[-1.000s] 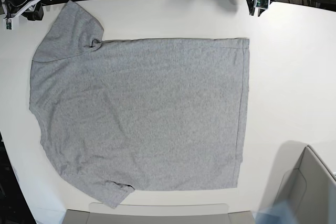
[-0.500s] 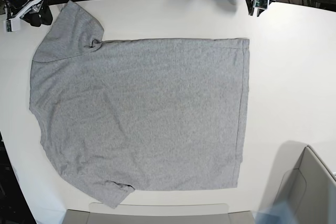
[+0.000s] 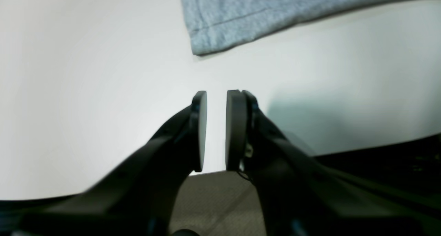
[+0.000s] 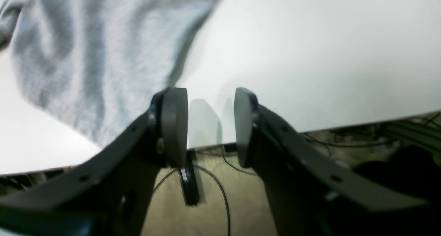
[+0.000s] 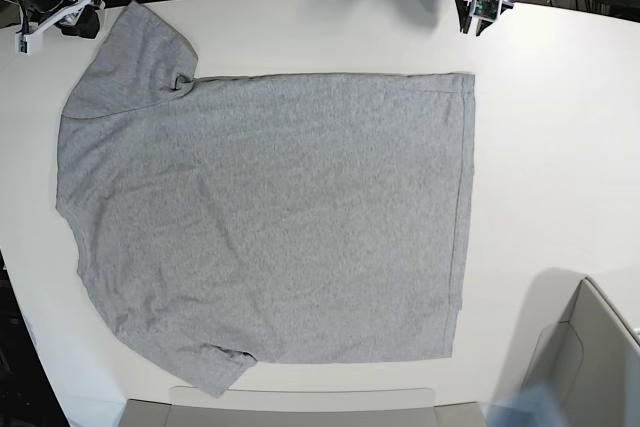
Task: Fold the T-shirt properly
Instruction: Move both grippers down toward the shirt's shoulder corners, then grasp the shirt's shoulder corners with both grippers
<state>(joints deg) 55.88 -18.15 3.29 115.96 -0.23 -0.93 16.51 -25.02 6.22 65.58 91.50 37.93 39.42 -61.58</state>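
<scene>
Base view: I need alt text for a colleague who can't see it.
A grey T-shirt lies flat, plain side up, on a white table, sleeves toward the left of the picture and hem toward the right. Both hands sit at the table's far edge, off the cloth: the right hand beside the far sleeve, the left hand beyond the far hem corner.

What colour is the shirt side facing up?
Plain heather grey, no lettering visible; the base view shows the shirt best.

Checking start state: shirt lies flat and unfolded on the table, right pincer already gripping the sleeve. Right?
Not quite. In the right wrist view the right pincer is open and empty, beside the T-shirt, not gripping it. The shirt lies flat, unfolded on the table.
</scene>
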